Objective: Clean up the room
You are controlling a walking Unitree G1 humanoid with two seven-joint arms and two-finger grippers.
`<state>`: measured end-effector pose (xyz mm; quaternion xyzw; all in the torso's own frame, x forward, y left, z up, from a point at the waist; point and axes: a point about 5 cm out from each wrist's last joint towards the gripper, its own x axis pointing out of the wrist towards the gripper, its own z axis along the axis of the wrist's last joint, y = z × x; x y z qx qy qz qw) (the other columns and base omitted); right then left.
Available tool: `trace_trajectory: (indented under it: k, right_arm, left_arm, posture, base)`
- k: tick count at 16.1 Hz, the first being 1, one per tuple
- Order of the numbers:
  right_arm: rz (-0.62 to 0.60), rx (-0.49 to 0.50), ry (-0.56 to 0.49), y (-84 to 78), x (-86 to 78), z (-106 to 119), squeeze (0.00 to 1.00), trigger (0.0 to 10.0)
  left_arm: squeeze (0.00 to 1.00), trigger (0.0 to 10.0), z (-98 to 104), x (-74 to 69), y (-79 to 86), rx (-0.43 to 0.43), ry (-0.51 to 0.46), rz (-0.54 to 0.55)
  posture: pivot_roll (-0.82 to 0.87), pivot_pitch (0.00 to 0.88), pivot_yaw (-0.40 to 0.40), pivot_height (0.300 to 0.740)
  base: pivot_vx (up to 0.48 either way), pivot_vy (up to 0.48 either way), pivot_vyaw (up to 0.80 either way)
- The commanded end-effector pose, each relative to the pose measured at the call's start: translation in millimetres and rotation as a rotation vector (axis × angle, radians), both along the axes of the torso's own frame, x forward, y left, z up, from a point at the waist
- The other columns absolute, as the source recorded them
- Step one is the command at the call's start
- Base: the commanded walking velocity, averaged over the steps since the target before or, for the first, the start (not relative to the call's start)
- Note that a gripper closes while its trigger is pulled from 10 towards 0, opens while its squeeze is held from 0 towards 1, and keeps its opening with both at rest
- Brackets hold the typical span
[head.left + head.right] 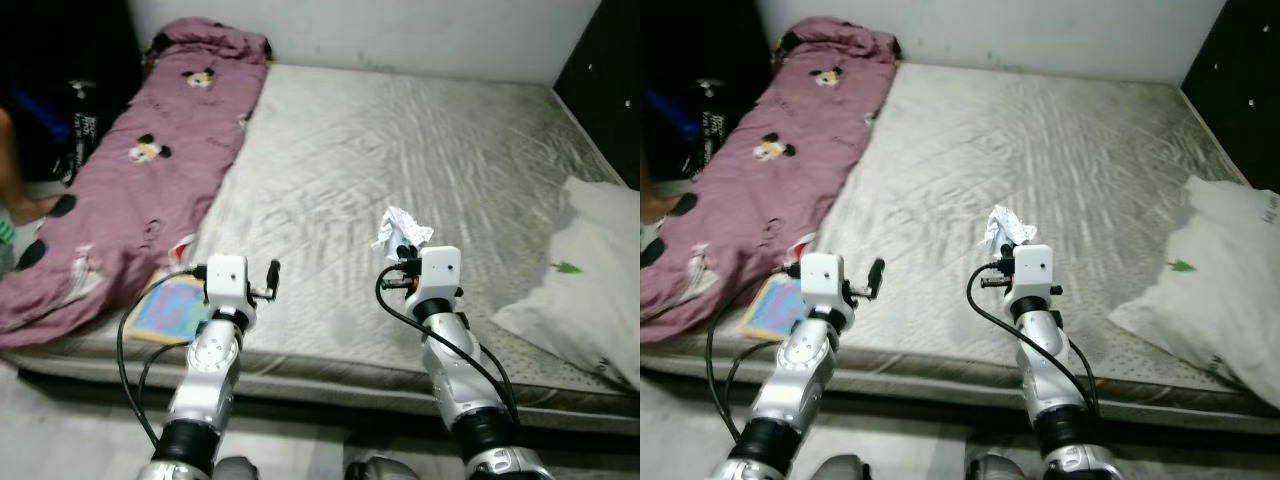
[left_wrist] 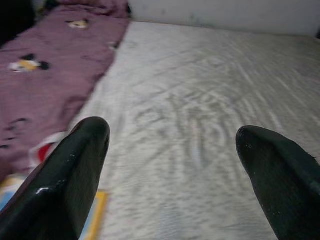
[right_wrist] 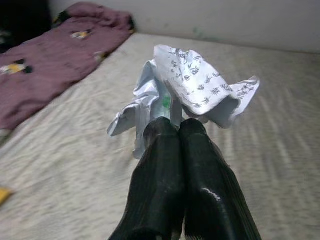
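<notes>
Bed point(image 1: 400, 150) takes mid frame. Blanket point(image 1: 130, 170) along its left edge, upper left to lower left. Book point(image 1: 170, 308) on bed at lower left, just beside blanket's end. Pillow point(image 1: 590, 280) at right edge. Crumpled paper point(image 1: 400, 232) above bed, center.

The mattress point(image 1: 400, 150) was pale grey with a quilted line pattern. The blanket point(image 1: 140, 160) was mauve, printed with black-eared cartoon mouse figures. The crumpled wrapper point(image 3: 192, 87) was white with small dark printed marks and a green spot. The pillow point(image 1: 585, 275) was white with a small green mark. The book point(image 1: 170, 308) was yellow-edged with pastel colours.
</notes>
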<state>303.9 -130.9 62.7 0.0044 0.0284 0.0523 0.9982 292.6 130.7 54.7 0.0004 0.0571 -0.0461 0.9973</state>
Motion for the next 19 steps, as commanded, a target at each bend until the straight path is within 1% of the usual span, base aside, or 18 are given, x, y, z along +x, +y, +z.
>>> trace_trajectory:
  k: [1, 3, 4, 5, 7, 10, 11, 13, 19]
  right_arm:
    - [0.015, 0.004, -0.008, 4.2, 2.4, 3.5, 0.0, 10.0]
    - [0.015, 0.003, -0.004, 4.2, 2.5, 2.9, 0.0, 10.0]
    - [0.016, 0.003, -0.004, 4.1, 2.5, 2.8, 0.0, 10.0]
    - [0.016, 0.002, -0.002, 4.2, 2.5, 2.5, 0.0, 10.0]
    - [0.015, -0.001, 0.002, 4.1, 2.6, 2.3, 0.0, 10.0]
    - [0.015, -0.001, 0.005, 3.4, 2.7, 2.0, 0.0, 10.0]
    - [0.016, -0.002, 0.005, 3.5, 2.7, 2.0, 0.0, 10.0]
    - [0.017, -0.003, 0.004, 3.6, 2.7, 2.1, 0.0, 10.0]
    - [0.017, -0.004, 0.006, 3.5, 3.4, 2.5, 0.0, 10.0]
  left_arm:
    - [0.0, 10.0, 3.7, 1.4, 5.1, 0.005, -0.024, 0.013]
    - [0.0, 10.0, 8.2, 1.3, 5.6, -0.03, -0.069, 0.017]
    - [0.0, 10.0, 10.1, 0.9, 5.1, -0.053, -0.074, -0.016]
    - [0.0, 10.0, 10.3, 0.6, 5.2, -0.059, -0.073, -0.04]
    - [0.0, 10.0, 10.1, 0.2, 5.1, -0.074, -0.071, -0.051]
    - [0.0, 10.0, 9.6, -2.0, 2.9, -0.08, -0.078, -0.06]
    - [0.0, 10.0, 9.5, -2.1, 2.7, -0.09, -0.076, -0.065]
    - [0.0, 10.0, 9.7, -2.8, 1.1, -0.11, -0.077, -0.083]
    - [0.0, 10.0, 9.4, -2.6, -0.7, -0.097, -0.069, -0.093]
  posture:
    - [0.03, 0.041, -0.023, 0.74]
    - [0.03, 0.041, -0.023, 0.74]
    - [0.03, 0.04, -0.023, 0.74]
    - [0.03, 0.04, -0.023, 0.74]
    - [0.03, 0.043, -0.025, 0.74]
    - [0.03, 0.045, -0.025, 0.74]
    - [0.03, 0.045, -0.025, 0.74]
    - [0.03, 0.045, -0.025, 0.74]
    - [0.03, 0.049, -0.026, 0.74]
  base:
    - [0.0, 0.0, 0.0]
    - [0.0, 0.0, 0.0]
    - [0.0, 0.0, 0.0]
    - [0.0, 0.0, 0.0]
    - [0.0, 0.0, 0.0]
    - [0.0, 0.0, -0.75]
    - [0.0, 0.0, 0.0]
    - [0.296, 0.0, 0.0]
    - [0.321, 0.0, 0.0]
